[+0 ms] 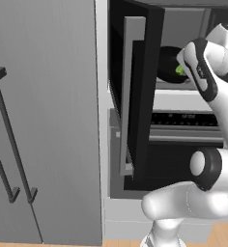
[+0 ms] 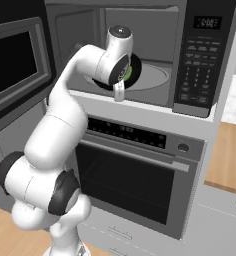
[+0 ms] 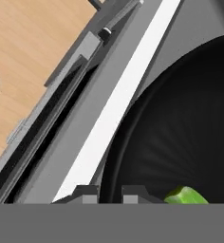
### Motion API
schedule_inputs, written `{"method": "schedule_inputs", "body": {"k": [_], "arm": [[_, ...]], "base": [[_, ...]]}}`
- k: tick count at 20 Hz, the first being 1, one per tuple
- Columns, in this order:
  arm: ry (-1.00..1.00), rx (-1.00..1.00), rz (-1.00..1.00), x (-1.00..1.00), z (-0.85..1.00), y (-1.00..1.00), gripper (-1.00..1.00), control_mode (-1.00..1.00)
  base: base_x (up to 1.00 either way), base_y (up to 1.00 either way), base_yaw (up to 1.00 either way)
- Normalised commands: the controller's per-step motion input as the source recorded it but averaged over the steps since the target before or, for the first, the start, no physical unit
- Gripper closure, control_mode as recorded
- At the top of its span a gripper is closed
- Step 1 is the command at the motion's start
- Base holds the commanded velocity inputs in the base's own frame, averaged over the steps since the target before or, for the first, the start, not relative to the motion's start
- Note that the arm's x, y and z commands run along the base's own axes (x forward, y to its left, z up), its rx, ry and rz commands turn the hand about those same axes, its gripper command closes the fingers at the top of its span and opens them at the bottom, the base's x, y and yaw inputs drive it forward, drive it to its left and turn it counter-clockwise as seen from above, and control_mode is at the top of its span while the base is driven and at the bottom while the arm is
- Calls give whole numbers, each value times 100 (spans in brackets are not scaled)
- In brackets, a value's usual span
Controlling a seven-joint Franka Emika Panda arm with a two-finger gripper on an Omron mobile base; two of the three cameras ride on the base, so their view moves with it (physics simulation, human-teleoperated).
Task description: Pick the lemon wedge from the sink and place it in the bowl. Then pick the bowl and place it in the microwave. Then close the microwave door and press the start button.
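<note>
Holding the bowl (image 2: 132,70) inside the microwave (image 2: 200,60), lemon wedge (image 3: 186,195) in it, our jaws clench its rim; releasing, shutting the door (image 1: 135,96) and pressing start remain.

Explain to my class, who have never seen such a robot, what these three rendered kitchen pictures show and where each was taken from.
A white jointed robot arm reaches into a built-in black microwave whose black door stands open. Two pictures come from cameras on the robot's base, left and right behind the arm. The third looks along the gripper; its two dark fingertips stand close together on the rim of a shallow, nearly black round bowl, so it appears to hold the bowl. A small lime-green lemon wedge lies inside the bowl. Below the microwave sits a larger oven with a bar handle.
</note>
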Motion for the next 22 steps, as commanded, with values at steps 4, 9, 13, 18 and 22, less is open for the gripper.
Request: {"method": "schedule_inputs", "body": {"k": [4, 9, 13, 18, 22], "arm": [[0, 0, 0, 47, 0, 0, 100, -100], [0, 0, 0, 45, -1, 0, 100, -100], [0, 0, 0, 32, -16, 0, 100, -100], [-1, -1, 0, 7, -27, 0, -100, -100], [-20, -4, 0, -11, -3, 0, -100, -100]], "base": [[0, 0, 0], [0, 0, 0], [0, 0, 0], [0, 0, 0], [0, 0, 0]]}}
